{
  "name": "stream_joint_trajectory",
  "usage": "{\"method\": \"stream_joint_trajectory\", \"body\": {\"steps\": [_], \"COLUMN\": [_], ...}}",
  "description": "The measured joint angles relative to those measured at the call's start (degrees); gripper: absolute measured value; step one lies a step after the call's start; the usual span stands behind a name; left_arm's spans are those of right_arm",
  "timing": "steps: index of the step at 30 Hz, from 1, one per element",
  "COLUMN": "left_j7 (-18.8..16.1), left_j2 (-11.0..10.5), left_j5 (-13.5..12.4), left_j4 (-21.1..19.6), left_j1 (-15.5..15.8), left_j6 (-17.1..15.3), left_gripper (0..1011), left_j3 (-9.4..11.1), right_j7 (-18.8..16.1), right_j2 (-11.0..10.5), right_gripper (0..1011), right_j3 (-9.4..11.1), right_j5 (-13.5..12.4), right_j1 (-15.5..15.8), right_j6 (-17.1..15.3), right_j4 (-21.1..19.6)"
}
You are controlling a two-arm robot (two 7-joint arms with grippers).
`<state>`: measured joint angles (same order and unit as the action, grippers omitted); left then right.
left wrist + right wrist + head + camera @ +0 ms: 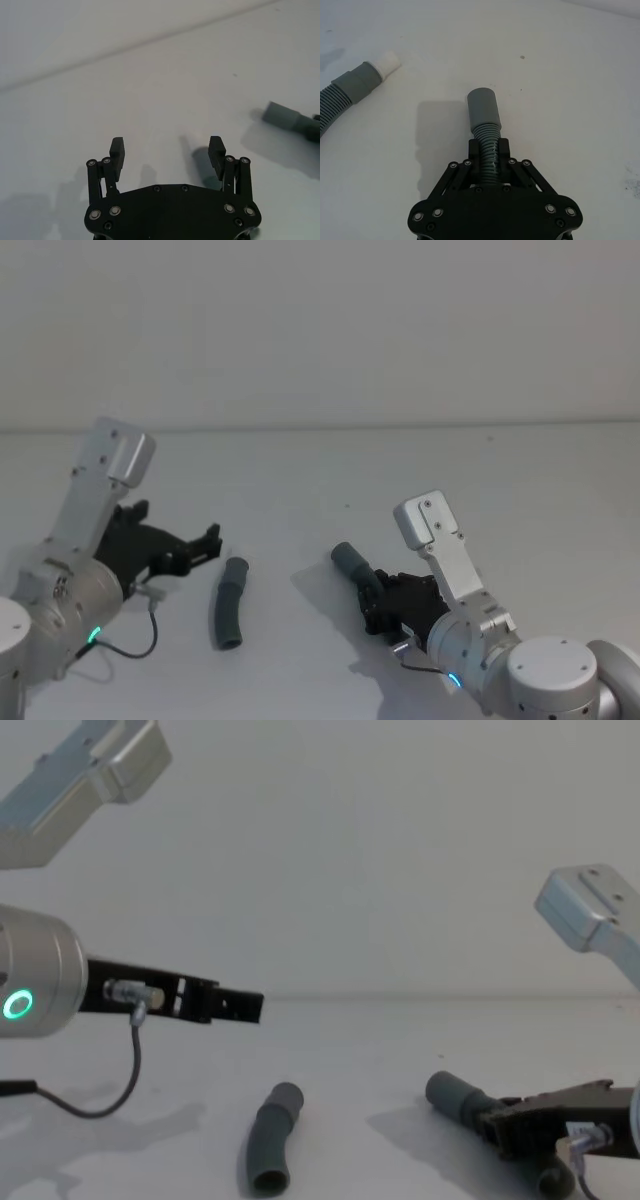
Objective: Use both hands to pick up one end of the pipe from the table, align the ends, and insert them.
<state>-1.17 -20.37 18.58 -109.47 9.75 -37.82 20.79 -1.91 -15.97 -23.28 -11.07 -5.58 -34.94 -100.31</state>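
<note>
Two dark grey corrugated pipe pieces are on the white table (300,480). One piece (230,602) lies free, and its end has a white tip (387,62). My left gripper (200,550) hovers open just left of and above it, with one fingertip (216,149) by the piece's far end. My right gripper (489,146) is shut on the corrugated part of the other piece (372,585). That piece's wider smooth cuff (482,106) sticks out ahead of the fingers and points toward the free piece. In the chest view the left gripper (240,1005) sits well above the free piece (272,1140).
A thin black cable (135,648) loops from the left gripper back to its own arm. A plain wall rises behind the table's far edge (400,426). Bare table surface lies between and beyond the two pieces.
</note>
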Motion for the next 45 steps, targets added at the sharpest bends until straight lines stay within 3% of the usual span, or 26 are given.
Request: {"method": "stream_joint_trajectory", "body": {"steps": [6, 14, 31, 45], "left_j7": [1.8, 2.5, -1.3, -2.2], "left_j2": [0.6, 1.8, 4.3, 6.9], "left_j5": [2.0, 2.3, -2.1, -2.6], "left_j4": [-0.3, 0.3, 3.7, 5.9], "left_j1": [-0.8, -1.1, 0.7, 1.6], "left_j6": [-2.2, -3.2, -6.6, -8.9], "left_gripper": [1001, 1001, 1001, 1001], "left_j3": [-0.3, 0.4, 3.5, 3.4], "right_j7": [0.0, 0.0, 0.0, 0.0], "right_j2": [0.0, 0.0, 0.0, 0.0], "right_gripper": [194, 194, 194, 194], "right_j3": [0.0, 0.0, 0.0, 0.0], "right_j5": [0.0, 0.0, 0.0, 0.0], "right_j1": [0.0, 0.0, 0.0, 0.0], "right_j6": [0.0, 0.0, 0.0, 0.0], "right_j4": [0.0, 0.0, 0.0, 0.0]}}
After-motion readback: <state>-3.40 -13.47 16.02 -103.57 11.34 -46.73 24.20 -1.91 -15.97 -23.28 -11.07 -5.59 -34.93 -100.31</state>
